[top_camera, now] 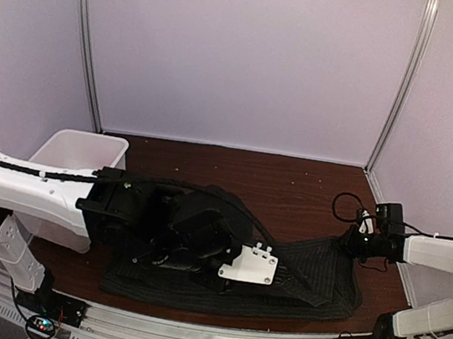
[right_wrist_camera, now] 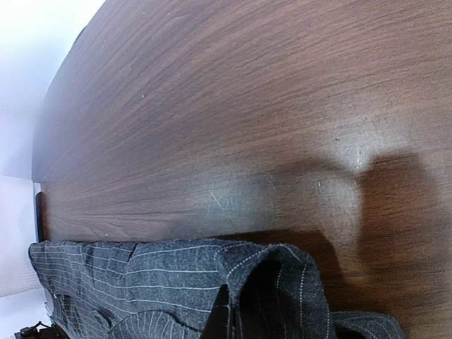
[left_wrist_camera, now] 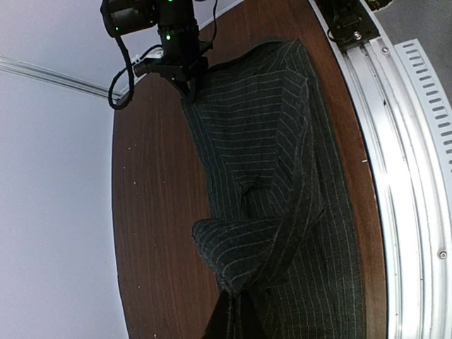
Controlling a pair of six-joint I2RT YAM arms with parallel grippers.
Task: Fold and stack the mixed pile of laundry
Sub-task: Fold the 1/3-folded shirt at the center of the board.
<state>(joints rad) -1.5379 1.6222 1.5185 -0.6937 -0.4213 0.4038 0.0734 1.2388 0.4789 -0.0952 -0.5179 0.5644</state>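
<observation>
Over the desk (top_camera: 291,187), top cam: pinstriped shirt (top_camera: 312,279) lies spread along the near edge, from left to right side, mostly flat w/ a few ridges. Left arm (top_camera: 38,185) reaches across it from the left. Its black wrist covers the shirt's left half, so that grip can't be read from this view. Right end effector (top_camera: 349,244) sits low at the shirt's far-right corner, tips on the fabric. White bin (top_camera: 86,150) stands at far left behind the left arm, apart from the shirt.

Left wrist cam: left end effector (left_wrist_camera: 229,321) shows at the bottom of frame, fingers clenched on a bunched fold of shirt, and the cloth rises to the tips in a puckered peak. Rest of the shirt runs away toward the right end effector, which pinches the opposite corner, jaws closed on cloth. Alu rail (left_wrist_camera: 402,176) runs along the desk edge beside the shirt.

Right wrist cam: dark tips at the bottom edge, closed on a rolled edge of shirt, w/ fabric curling up around them. Desk wood grain fills the upper frame, a shadow falling across it.
</observation>
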